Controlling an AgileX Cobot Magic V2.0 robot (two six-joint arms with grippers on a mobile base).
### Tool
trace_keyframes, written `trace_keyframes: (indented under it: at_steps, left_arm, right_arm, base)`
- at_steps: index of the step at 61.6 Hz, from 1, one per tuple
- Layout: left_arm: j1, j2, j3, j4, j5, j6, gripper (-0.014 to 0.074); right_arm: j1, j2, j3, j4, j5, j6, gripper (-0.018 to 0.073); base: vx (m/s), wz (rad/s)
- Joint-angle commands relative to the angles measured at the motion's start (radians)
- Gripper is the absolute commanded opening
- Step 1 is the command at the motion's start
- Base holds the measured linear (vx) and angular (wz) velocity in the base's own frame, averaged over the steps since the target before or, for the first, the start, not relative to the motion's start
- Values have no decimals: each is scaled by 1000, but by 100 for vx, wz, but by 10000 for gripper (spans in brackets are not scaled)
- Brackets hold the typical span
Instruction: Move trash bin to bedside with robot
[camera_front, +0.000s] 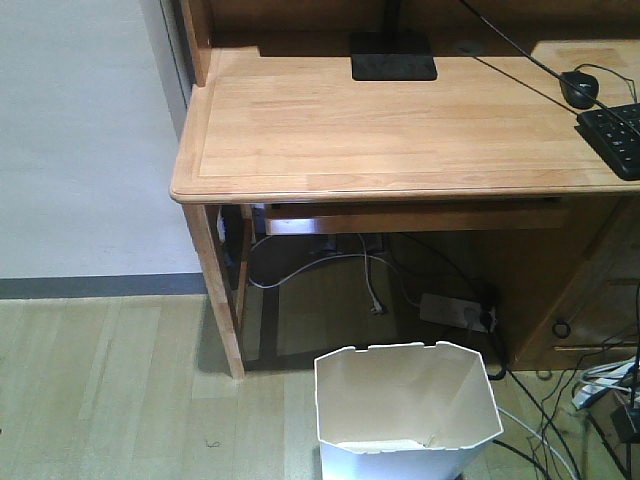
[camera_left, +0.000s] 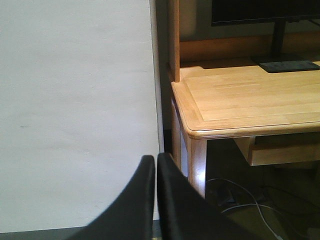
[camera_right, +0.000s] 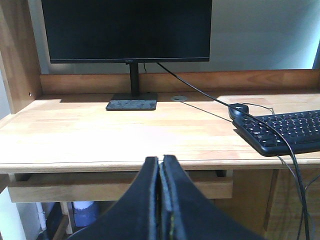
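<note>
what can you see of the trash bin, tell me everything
The trash bin is white and plastic-looking, with an angular, many-sided rim and walls that taper downward. The visible inside is cream-white with nothing showing in it; the bottom is hidden. It stands upright on the wooden floor, just in front of the desk, with cables lying close by toward the picture's right. The picture's lower edge cuts off its base. Nothing grips it.

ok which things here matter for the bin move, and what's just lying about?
Job: trash bin; left gripper and right gripper, both shut, empty. Bedside not in view.
Lying about: desk, monitor, keyboard, mouse, power strip under the desk.
</note>
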Motion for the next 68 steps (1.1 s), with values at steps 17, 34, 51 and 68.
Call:
trace_keyframes:
  at_steps: [17, 34, 51, 68]
  left_arm:
    - [-2, -14, 19, -4, -68, 0, -6]
    - [-2, -14, 19, -4, -68, 0, -6]
    - [-2, -14, 19, -4, -68, 0, -6]
    - [-2, -14, 19, -4, -68, 0, -6]
  right_arm:
    - [-5, -11, 7, -11, -69, -7, -9]
    - [-5, -11, 7, -11, -69, -7, -9]
    - [-5, -11, 7, -11, -69, -7, -9]
    - [-5, -11, 7, -13, -75, -11, -9]
  base:
    - [0, 0]
    - [0, 0]
    - [0, 0]
    - [0, 0]
